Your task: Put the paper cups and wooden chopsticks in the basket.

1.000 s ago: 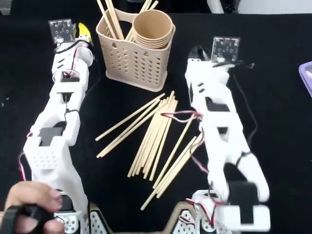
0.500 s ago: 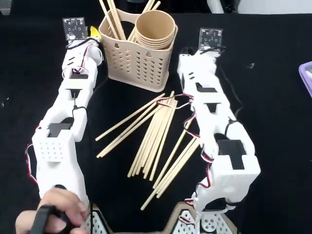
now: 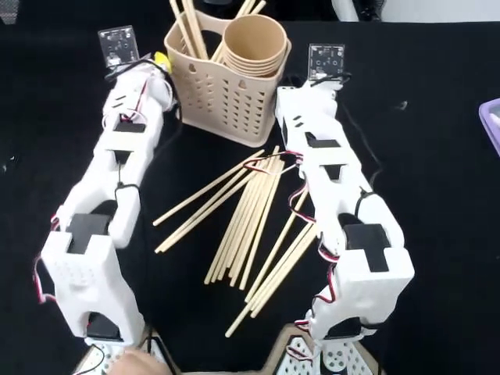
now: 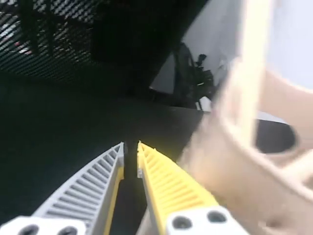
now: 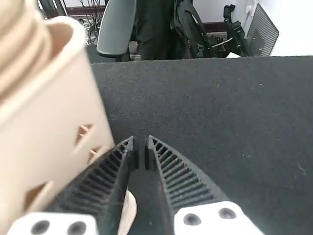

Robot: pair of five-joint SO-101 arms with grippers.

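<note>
At the back of the black table (image 3: 437, 195), a beige basket (image 3: 223, 94) with a stack of paper cups (image 3: 254, 43) and several wooden chopsticks (image 3: 187, 23) standing upright inside. In front of it, between the two arms, loose chopsticks (image 3: 250, 211) fanned flat on the cloth, the rightmost ones partly under the right arm (image 3: 328, 172) and its red wire.

Close beside one wall of the basket, the left gripper (image 4: 130, 147), yellow and grey fingers almost together with nothing between them. Close beside the opposite wall, the right gripper (image 5: 139, 142), black fingers likewise nearly closed and empty. At the right edge, a purple object (image 3: 492, 121). At the bottom edge, a sliver of a person's hand (image 3: 141, 363).

Against a second ago: both arms drawn in toward the basket, the right one swung over from farther right. Basket nudged slightly rightward. Hand now much lower.
</note>
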